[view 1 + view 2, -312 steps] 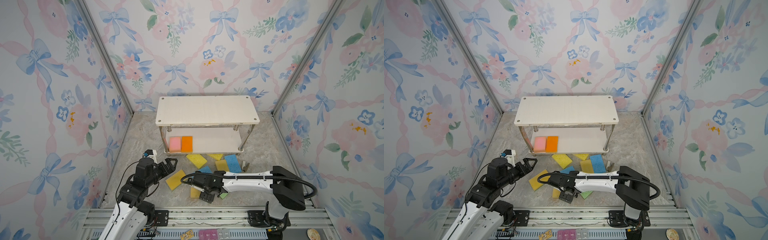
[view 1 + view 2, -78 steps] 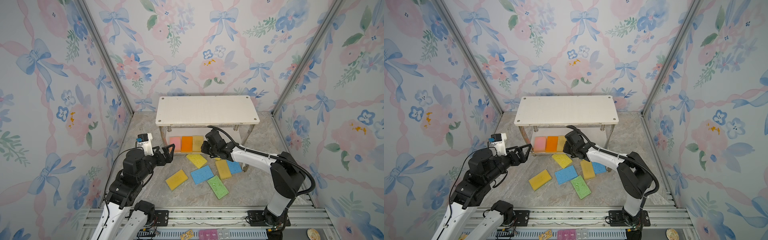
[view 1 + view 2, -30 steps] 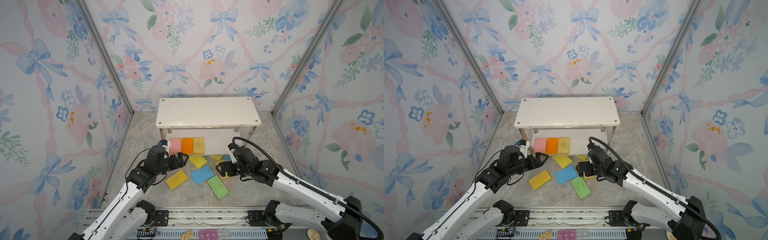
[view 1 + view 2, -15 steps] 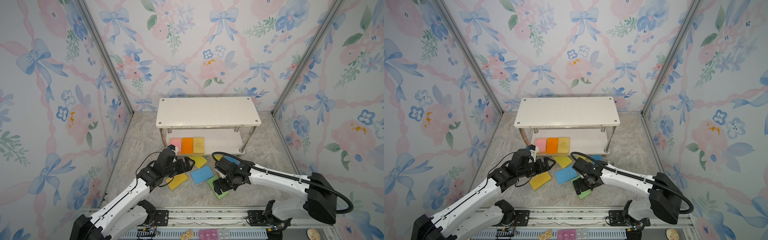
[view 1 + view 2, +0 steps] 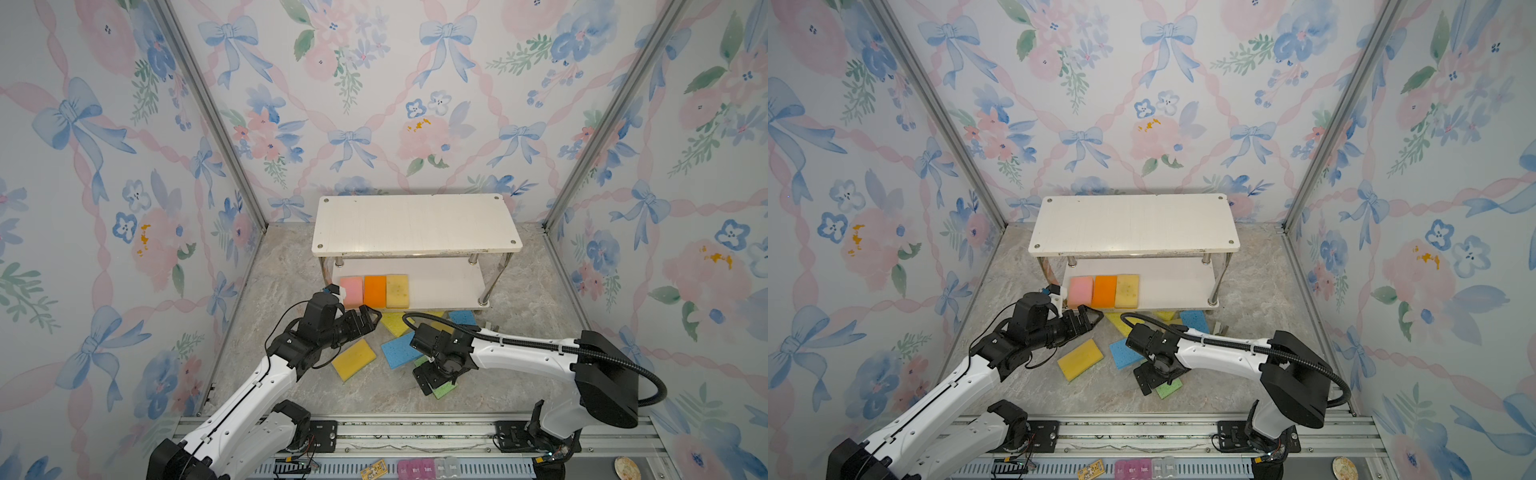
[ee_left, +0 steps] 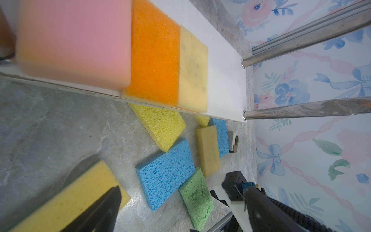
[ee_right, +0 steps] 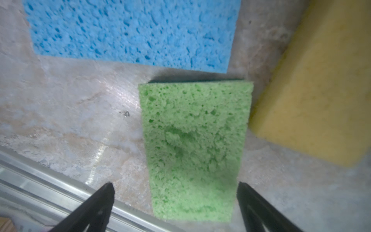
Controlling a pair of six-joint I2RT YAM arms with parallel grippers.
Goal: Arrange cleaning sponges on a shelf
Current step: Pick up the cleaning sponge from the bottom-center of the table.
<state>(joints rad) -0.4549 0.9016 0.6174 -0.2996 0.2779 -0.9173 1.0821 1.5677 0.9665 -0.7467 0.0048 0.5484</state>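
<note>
The shelf (image 5: pixel 415 224) stands at the back; its lower board carries a pink sponge (image 5: pixel 351 291), an orange one (image 5: pixel 375 291) and a pale yellow one (image 5: pixel 397 290) side by side. On the floor in front lie a mustard sponge (image 5: pixel 354 359), a blue sponge (image 5: pixel 399 351), a bright yellow sponge (image 5: pixel 395 323) and a green sponge (image 7: pixel 192 144). My right gripper (image 7: pixel 174 183) is open, straddling the green sponge's near end without touching it. The left gripper (image 5: pixel 371 319) hovers open and empty beside the lower board's front left corner, above the mustard sponge (image 6: pixel 66 200).
Another blue sponge (image 6: pixel 221 136) and a pale yellow one (image 6: pixel 207 150) lie by the shelf's right front leg, next to a small grey clip (image 6: pixel 232 141). An aluminium rail (image 7: pixel 50 192) borders the floor just in front of the green sponge. Papered walls close in on three sides.
The right arm has set the pale yellow sponge on the shelf and moved over the green one. The left arm has reached forward to the shelf's lower front edge. The left gripper stayed open; the right one opened wider.
</note>
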